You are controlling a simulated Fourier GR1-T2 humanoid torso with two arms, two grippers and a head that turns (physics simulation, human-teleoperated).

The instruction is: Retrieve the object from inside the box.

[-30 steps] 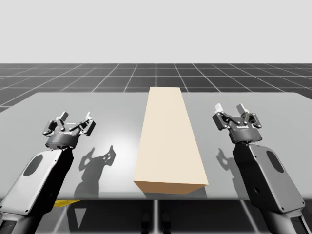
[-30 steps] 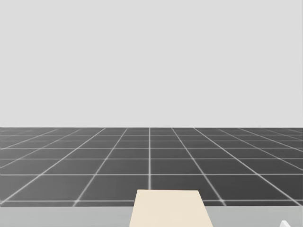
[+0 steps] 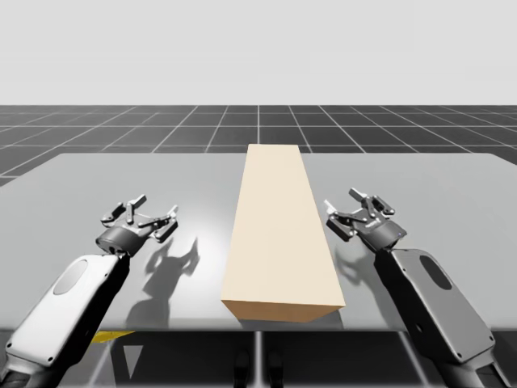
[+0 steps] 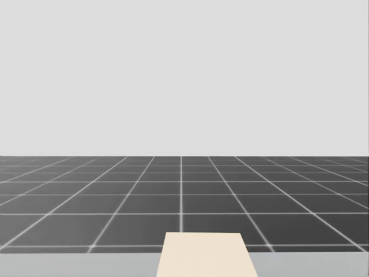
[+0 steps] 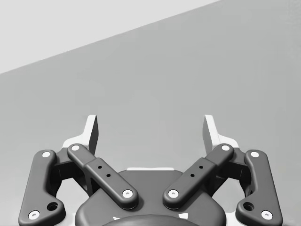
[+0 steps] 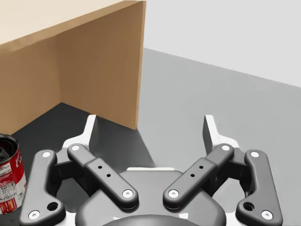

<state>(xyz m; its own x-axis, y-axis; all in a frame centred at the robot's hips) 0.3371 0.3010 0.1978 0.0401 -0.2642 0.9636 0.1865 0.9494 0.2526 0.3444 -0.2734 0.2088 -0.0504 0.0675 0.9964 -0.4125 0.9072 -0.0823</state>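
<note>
The red-and-white can stands in the shadowed hollow of the tan box, at about 9 o'clock from my right gripper. I judge I should turn that way, low over the worktop, clearing the box's corner. That gripper is wide open and empty. My left gripper, at the box's 9 o'clock, is spread and empty too.
</note>
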